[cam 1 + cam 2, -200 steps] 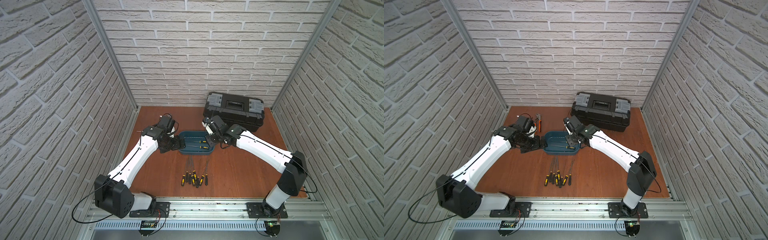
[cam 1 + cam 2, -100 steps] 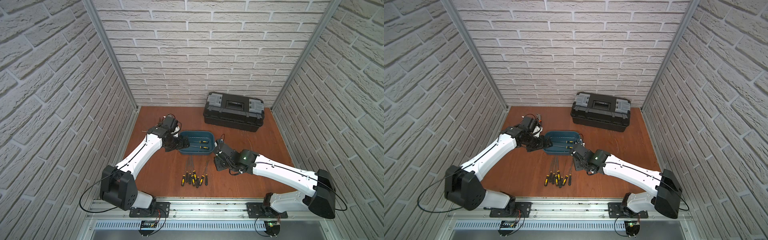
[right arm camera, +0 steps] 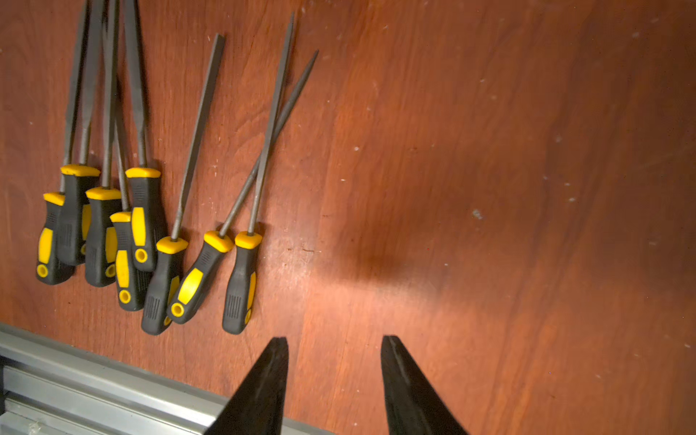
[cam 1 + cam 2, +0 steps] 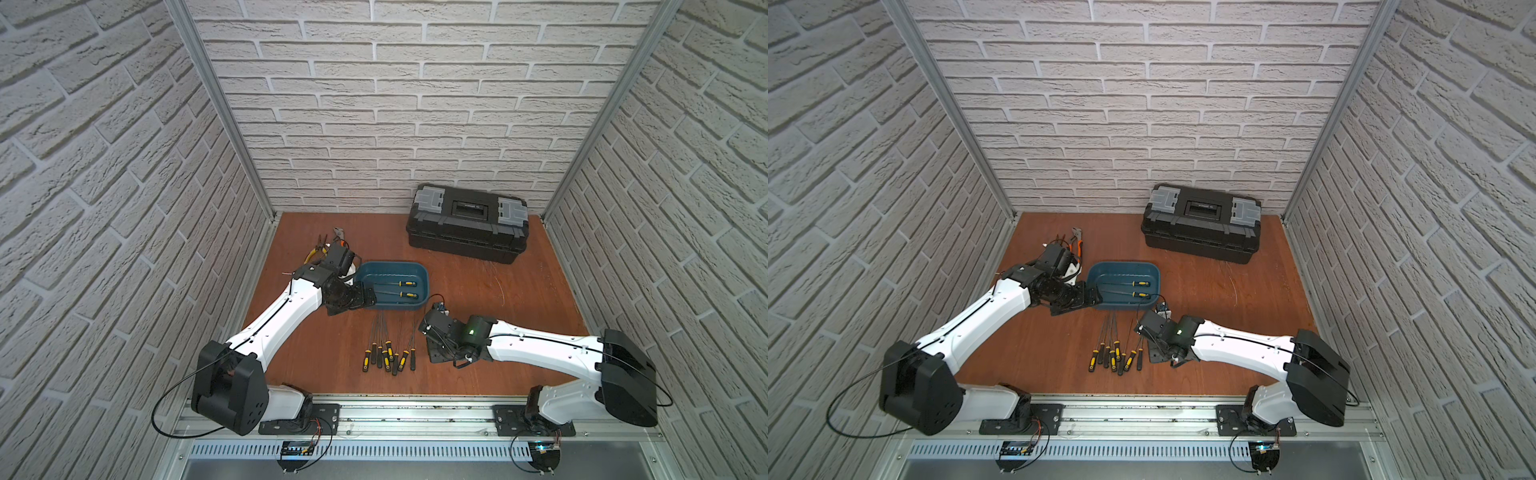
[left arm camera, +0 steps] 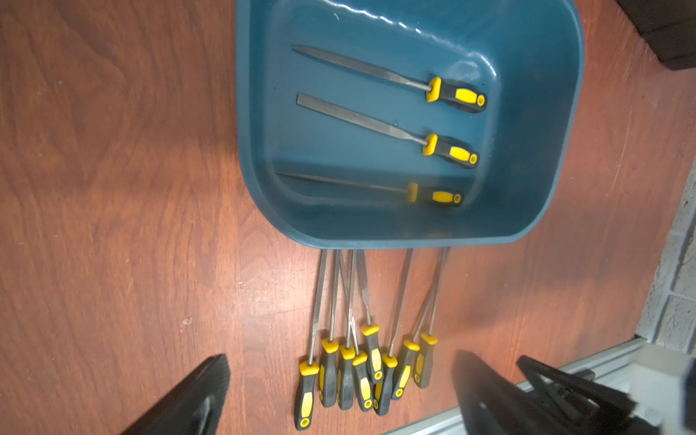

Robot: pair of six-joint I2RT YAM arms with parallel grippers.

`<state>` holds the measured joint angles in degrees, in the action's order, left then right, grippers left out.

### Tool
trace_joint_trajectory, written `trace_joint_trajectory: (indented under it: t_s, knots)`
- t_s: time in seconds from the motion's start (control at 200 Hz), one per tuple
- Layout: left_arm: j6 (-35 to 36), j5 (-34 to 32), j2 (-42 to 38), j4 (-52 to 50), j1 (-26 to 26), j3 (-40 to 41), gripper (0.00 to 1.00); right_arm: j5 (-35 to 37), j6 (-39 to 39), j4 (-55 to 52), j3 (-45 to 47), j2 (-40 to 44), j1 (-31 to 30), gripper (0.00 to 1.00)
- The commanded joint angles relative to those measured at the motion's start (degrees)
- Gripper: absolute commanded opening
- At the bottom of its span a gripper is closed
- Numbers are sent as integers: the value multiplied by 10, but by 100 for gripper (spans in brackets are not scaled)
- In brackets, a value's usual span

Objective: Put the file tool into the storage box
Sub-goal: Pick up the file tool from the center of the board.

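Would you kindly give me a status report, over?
Left gripper open, right gripper open, both empty. Three files in storage box, eight files loose on table. Nothing obstructing.

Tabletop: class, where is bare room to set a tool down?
Bare: between the shallow teal-blue plastic tub and the back wall; in front of the large black toolbox. Crowded: yellow-and-black-handled files bunched by the right claw.

We list a reddish-brown wooden tabletop (image 4: pixel 478 299), bearing a black toolbox (image 4: pixel 467 224) with grey latches at upper right, a teal storage box (image 4: pixel 399 308) at centre, eight loose files (image 4: pixel 388 353) with yellow-and-black handles just below it, pliers (image 4: pixel 1077 243) at upper left.
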<state>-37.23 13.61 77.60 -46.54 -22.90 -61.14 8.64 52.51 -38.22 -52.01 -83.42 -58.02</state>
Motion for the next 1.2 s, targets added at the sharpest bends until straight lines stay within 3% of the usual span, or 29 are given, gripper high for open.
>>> trace_joint_trajectory:
  t_s: [0.0,0.695,1.195]
  knots:
    - [-12,-10,-10,3,-1,3,98,-25,-5,23,-34,-27,-12,45]
    - [8,-31,-63,-21,-2,29,98,-28,-28,-19,-137,-177,-34,42]
    - [7,-20,-58,-18,-3,29,98,0,-3,-55,-103,-176,-34,39]
